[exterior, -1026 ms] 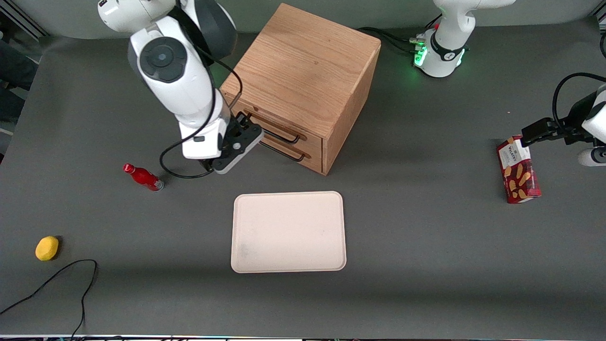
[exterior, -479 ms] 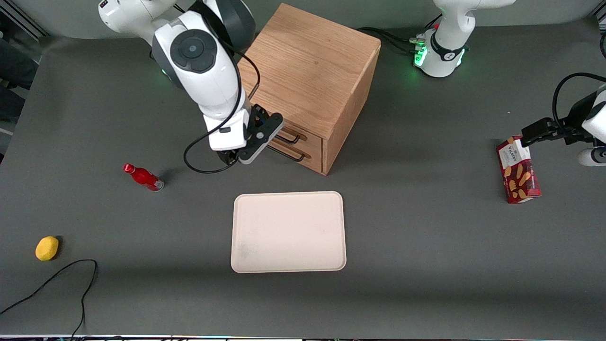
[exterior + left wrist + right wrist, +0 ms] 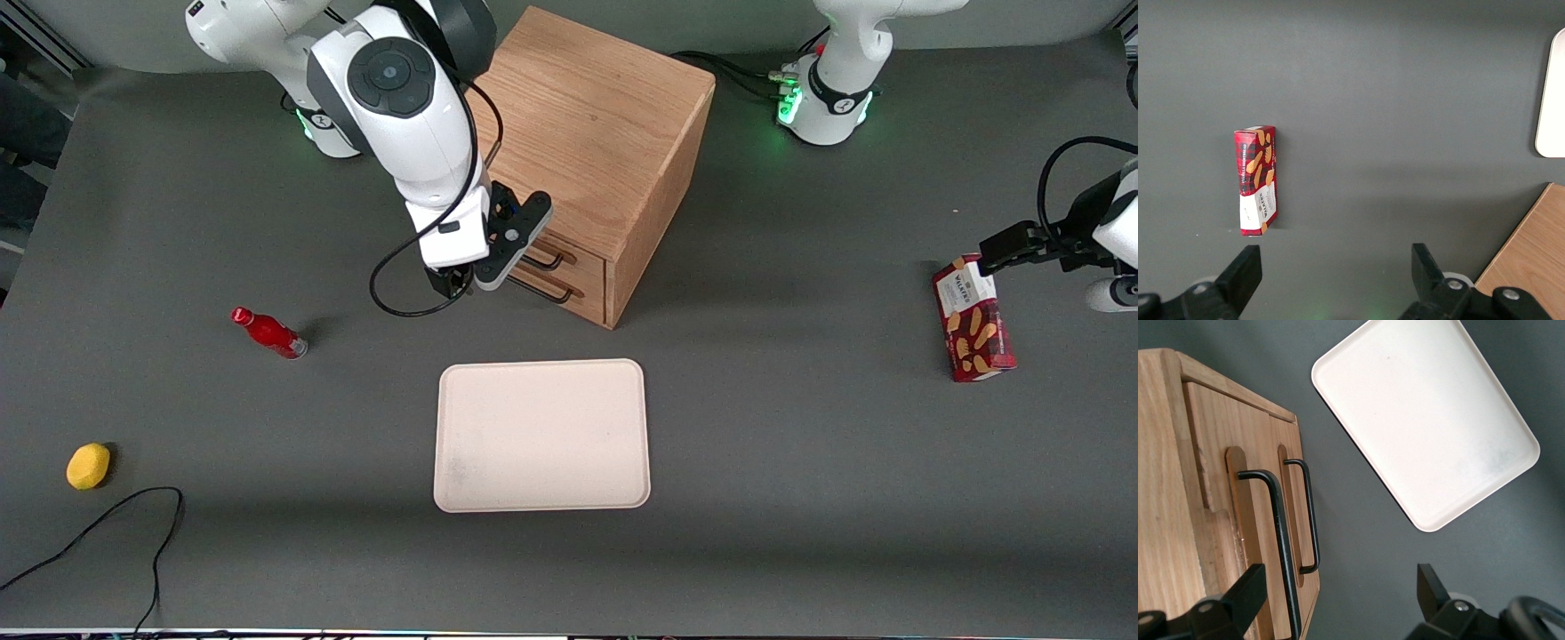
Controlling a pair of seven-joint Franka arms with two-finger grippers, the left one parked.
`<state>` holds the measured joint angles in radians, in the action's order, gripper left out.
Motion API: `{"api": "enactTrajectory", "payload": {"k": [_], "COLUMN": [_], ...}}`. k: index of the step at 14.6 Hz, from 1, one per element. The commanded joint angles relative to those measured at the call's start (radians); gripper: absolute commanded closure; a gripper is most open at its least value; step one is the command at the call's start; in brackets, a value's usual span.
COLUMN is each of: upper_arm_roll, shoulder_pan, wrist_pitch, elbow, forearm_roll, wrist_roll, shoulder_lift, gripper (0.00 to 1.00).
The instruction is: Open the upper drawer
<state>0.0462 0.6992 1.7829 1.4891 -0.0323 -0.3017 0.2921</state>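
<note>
The upper drawer (image 3: 1211, 473) is the topmost of two light-oak drawers, shut flush in the front of a cube-shaped oak cabinet (image 3: 587, 133) standing on the dark grey surface (image 3: 800, 444). Its thin black bar handle (image 3: 1281, 540) runs across its face, just above the lower drawer's matching handle

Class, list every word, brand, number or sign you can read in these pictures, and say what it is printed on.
"WALKERS": on the white end of the red biscuit box, toward the parked arm's end of the table.
The smaller print under it is too small to read.
Red bottle: no readable label.
Cabinet, upper drawer and tray: no text.
Gripper, in front of the upper drawer's handle, fingers open: no markings.
</note>
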Motion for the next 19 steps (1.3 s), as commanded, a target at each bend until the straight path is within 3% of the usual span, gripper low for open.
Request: {"api": "enactTrajectory", "payload": {"k": [1, 4, 6, 11, 13, 19], "upper_arm_roll": [0.014, 0.018, 0.026, 0.029, 0.032, 0.034], "shoulder_pan": [0.011, 0.008, 0.006, 0.000, -0.001, -0.006], "wrist_pitch": [-0.028, -0.062, -0.066, -0.079, -0.080, -0.108], "elbow": [-0.017, -0.016, -0.015, -0.017, -0.015, -0.013], "forearm_roll": [-0.014, -0.024, -0.078, -0.092, -0.145, -0.170], "wrist_roll": [-0.033, -0.080, -0.086, -0.085, -0.092, -0.149], "shoulder_lift": [-0.007, -0.007, -0.014, -0.014, -0.016, -0.022], "gripper": [0.00, 0.00, 0.00, 0.00, 0.00, 0.00]}}
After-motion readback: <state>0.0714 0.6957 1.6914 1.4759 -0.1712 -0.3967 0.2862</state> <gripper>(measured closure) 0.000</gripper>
